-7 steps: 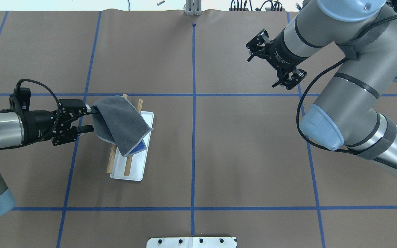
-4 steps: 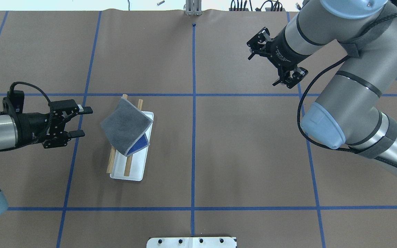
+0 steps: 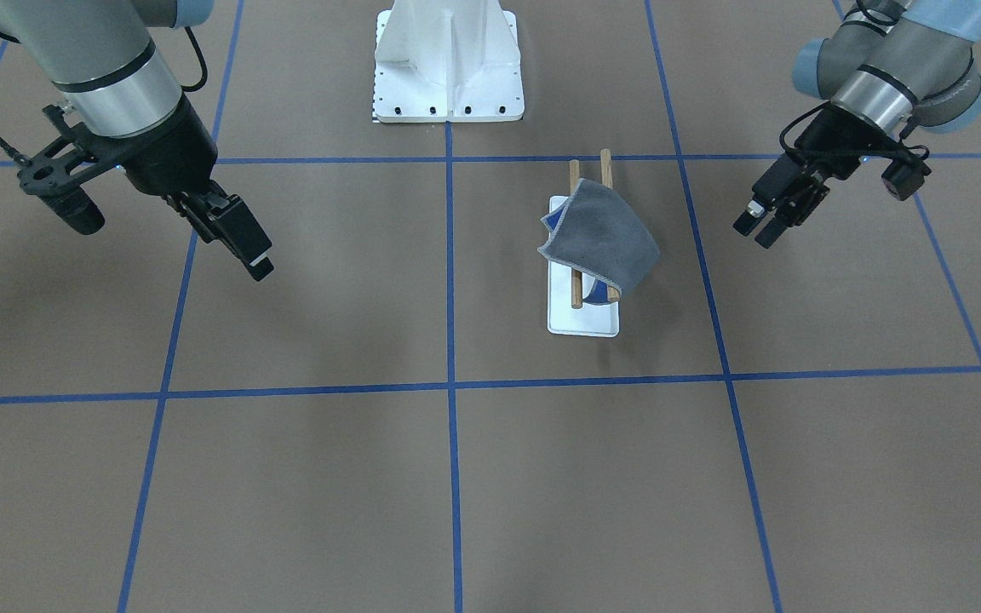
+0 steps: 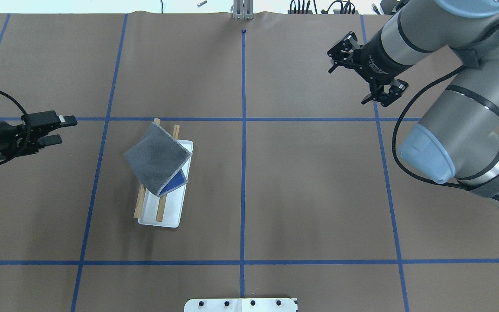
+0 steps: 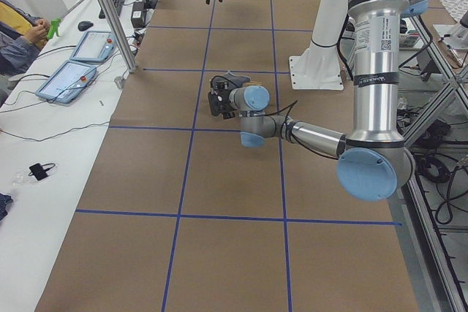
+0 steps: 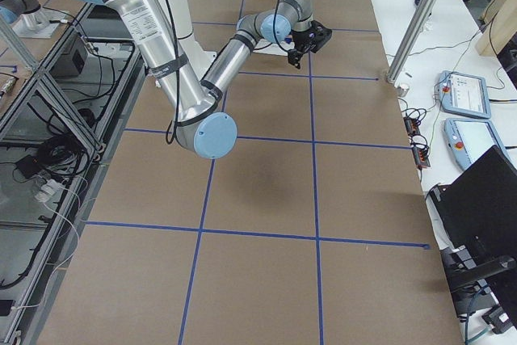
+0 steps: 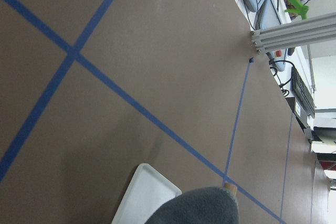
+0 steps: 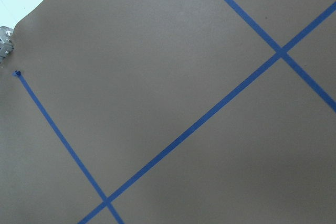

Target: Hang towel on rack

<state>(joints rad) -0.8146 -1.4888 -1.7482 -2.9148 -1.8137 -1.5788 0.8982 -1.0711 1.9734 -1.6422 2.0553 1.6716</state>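
We find the left gripper [image 4: 62,129] empty, its two fingers fully parted, held above the table [image 4: 301,182]. The towel [image 4: 156,158] lies ahead of its fingertips, well apart from them and slightly off to the side nearer the robot's base. The towel is draped across both wooden bars [image 4: 161,212] of the rack [image 4: 138,207], grey face up, with a blue corner of the reverse showing at its lower edge. It sits skewed, corner-on to the bars. The bars stand over a white tray [image 4: 171,216]. In the left wrist view, the cloth's grey edge, one bar tip and a tray corner appear at the bottom of the frame.

We find the right gripper [image 4: 347,86] empty with jaws spread wide. It is far from the towel, which lies beyond the blue centre line [image 4: 243,195] from this tool. Its wrist view shows only the table and such lines.
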